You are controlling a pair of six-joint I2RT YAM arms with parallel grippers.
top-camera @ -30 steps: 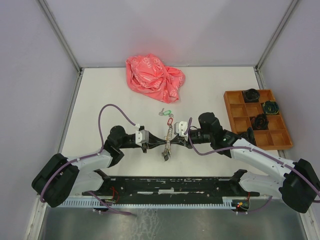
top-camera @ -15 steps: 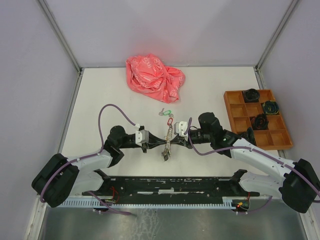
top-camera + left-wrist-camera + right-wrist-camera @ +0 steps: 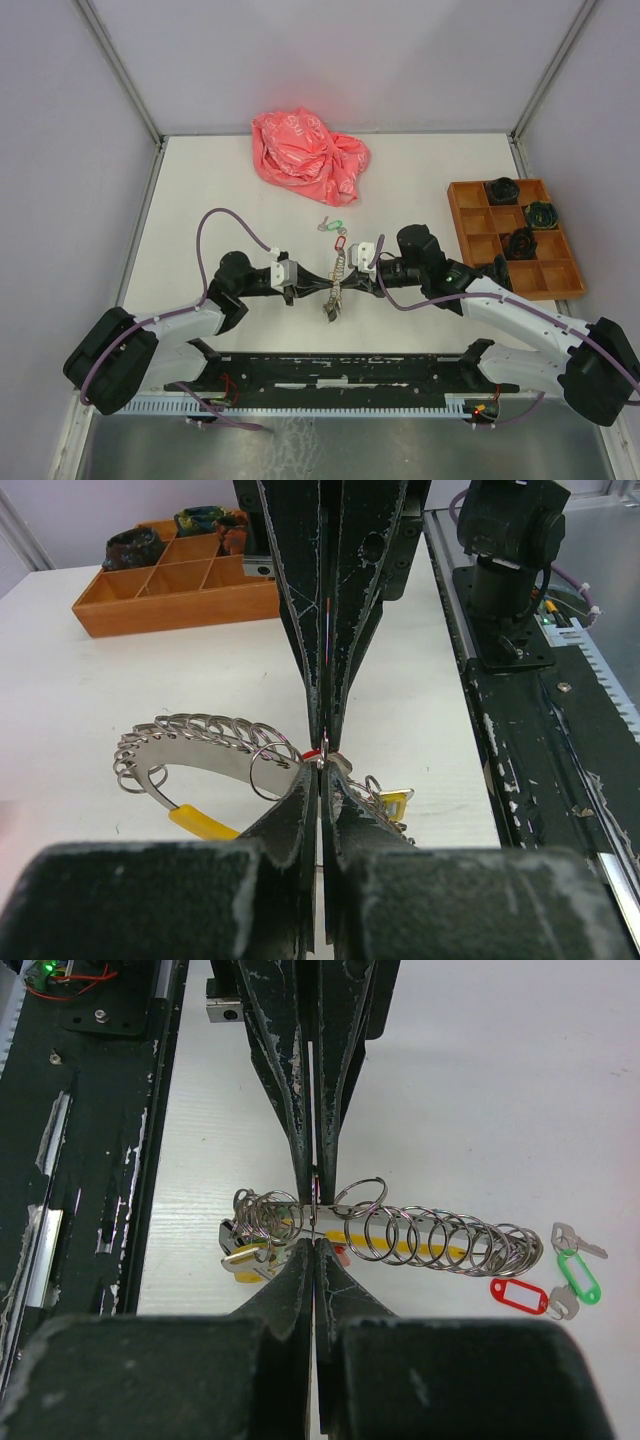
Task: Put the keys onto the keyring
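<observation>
At the near middle of the table [image 3: 200,180] — left gripper [image 3: 322,765] and right gripper [image 3: 313,1240] tip to tip, both pinched tight on the wire of the keyring [image 3: 420,1235], which runs crosswise between them with its bunch. Loose keys [image 3: 518,1295] — one red-tagged, one green-tagged — lie on the table just beyond the ring's far end, apart from it.

- End effectors: 2, left end effector [image 3: 325,284] and right end effector [image 3: 348,279].
- Keyring [image 3: 430,1240]: 1, carrying many small rings.
- Loose keys: 2, one red-tag key [image 3: 518,1295] and one green-tag key [image 3: 578,1276].
- Pink bag [image 3: 308,143]: 1.
- Wooden tray [image 3: 468,215]: 1.
- Dark rolls [image 3: 502,188] in tray: 4 seen.
</observation>
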